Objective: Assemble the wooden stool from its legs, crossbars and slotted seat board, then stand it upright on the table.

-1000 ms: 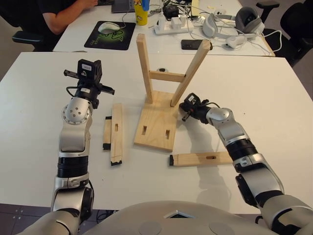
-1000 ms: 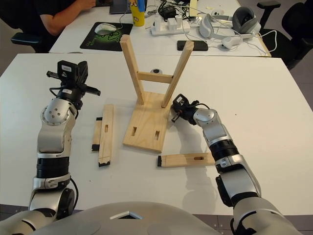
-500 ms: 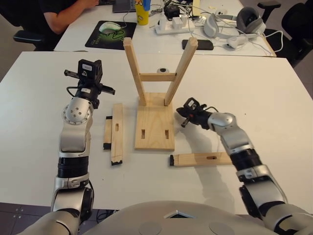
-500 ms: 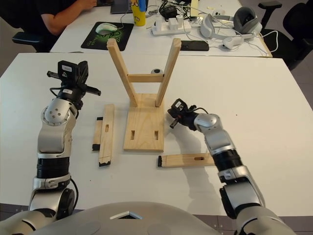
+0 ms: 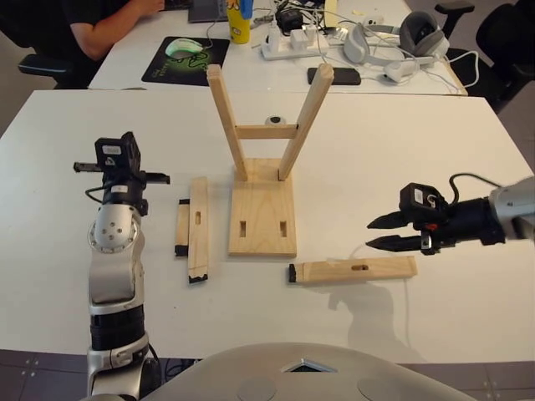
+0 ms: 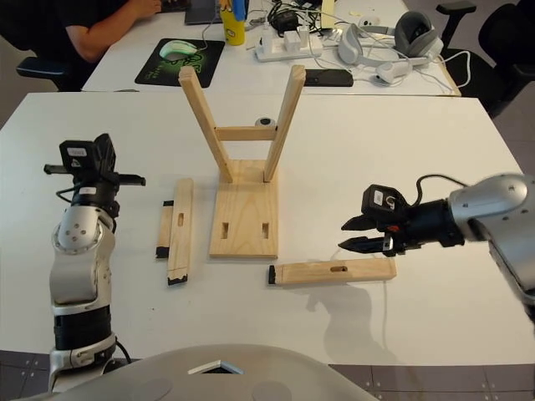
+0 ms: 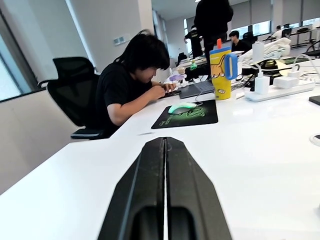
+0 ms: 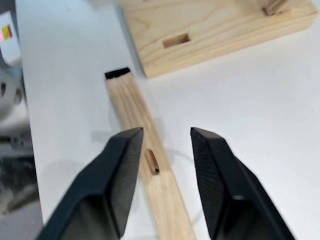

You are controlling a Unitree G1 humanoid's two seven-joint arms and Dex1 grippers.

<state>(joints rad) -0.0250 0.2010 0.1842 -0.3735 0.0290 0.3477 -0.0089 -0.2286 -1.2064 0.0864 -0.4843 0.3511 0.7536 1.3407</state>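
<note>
The slotted seat board [image 5: 262, 207] lies flat at mid-table, with two legs joined by a crossbar [image 5: 266, 131] standing up from its far end. A loose leg [image 5: 353, 270] with a black tip lies to the board's right front. Another loose leg [image 5: 198, 227] and a short crossbar [image 5: 182, 228] lie to the board's left. My right gripper [image 5: 374, 233] hangs open well above the right loose leg [image 8: 150, 160], without touching it. My left gripper [image 7: 165, 165] is shut and empty, held up over the table's left side [image 5: 114, 163].
The white table [image 5: 418, 150] has free room on the right and along the front. A second desk behind carries a mouse pad [image 5: 185, 60], a yellow cup, a phone [image 5: 328, 75], a power strip and a headset [image 5: 393, 42]. A small round object [image 5: 274, 121] lies behind the legs.
My right gripper has let go of the upright leg and swung right and back toward me over the loose leg, now open. The leg frame now stands straight. My left arm drew back to the left.
</note>
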